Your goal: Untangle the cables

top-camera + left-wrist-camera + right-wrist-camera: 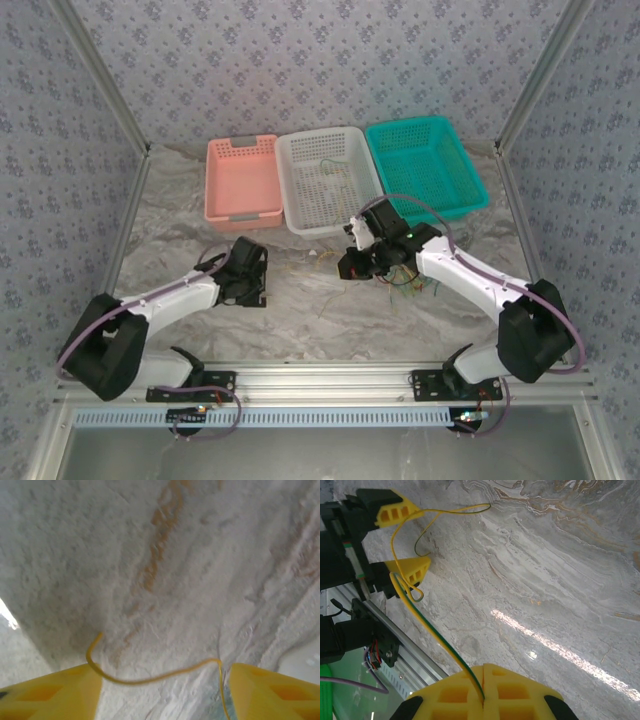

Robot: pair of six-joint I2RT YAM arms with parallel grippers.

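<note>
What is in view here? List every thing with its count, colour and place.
pink basket: one, pink, left end of the row at the far side
white basket: one, white, middle of the row
teal basket: one, teal, right end of the row
table: one, grey-white marble, under everything
bunch of cables: one, mixed colours, on the table under the right wrist
yellow cable: one, yellow with a green strand alongside, strung between the two grippers
left gripper: one, yellow fingers, open, yellow cable draped across the gap
right gripper: one, yellow fingers, shut on the yellow cable
</note>
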